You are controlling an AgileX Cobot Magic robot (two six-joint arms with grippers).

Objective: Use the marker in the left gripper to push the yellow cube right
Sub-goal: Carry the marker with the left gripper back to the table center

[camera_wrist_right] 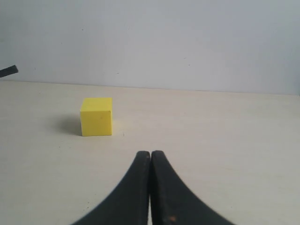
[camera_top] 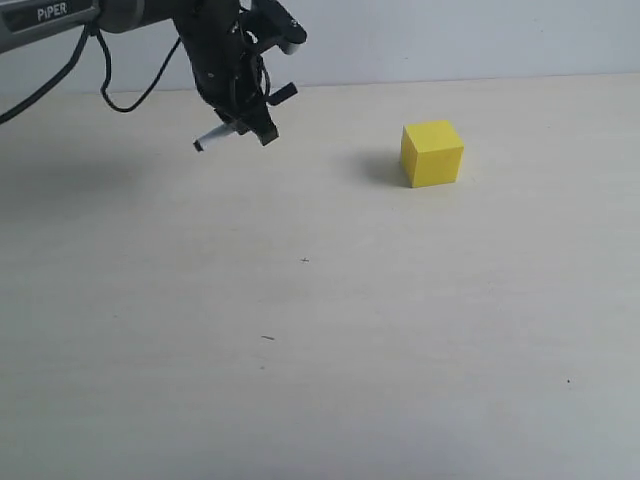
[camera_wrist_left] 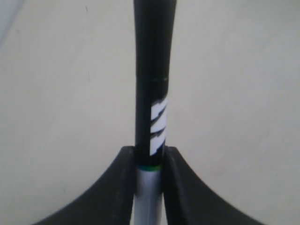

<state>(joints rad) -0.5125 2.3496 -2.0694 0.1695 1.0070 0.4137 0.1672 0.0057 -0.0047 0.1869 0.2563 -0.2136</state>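
The yellow cube (camera_top: 432, 153) sits on the pale table (camera_top: 300, 330), right of centre and towards the back. My left gripper (camera_top: 255, 128) hangs above the table some way to the cube's left and is shut on the marker (camera_top: 213, 139). The marker's white barrel slants down to the left, and its black cap pokes out up and to the right. In the left wrist view the jaws (camera_wrist_left: 149, 154) clamp the marker (camera_wrist_left: 152, 93) where the white barrel meets the printed cap. My right gripper (camera_wrist_right: 150, 154) is shut with nothing in it, and the cube (camera_wrist_right: 96, 117) lies ahead of it; it is out of the exterior view.
A light wall (camera_top: 450, 35) runs along the table's far edge. The left arm's black cables (camera_top: 120, 90) loop down behind the gripper. A small dark tip (camera_wrist_right: 8, 71) shows at the edge of the right wrist view.
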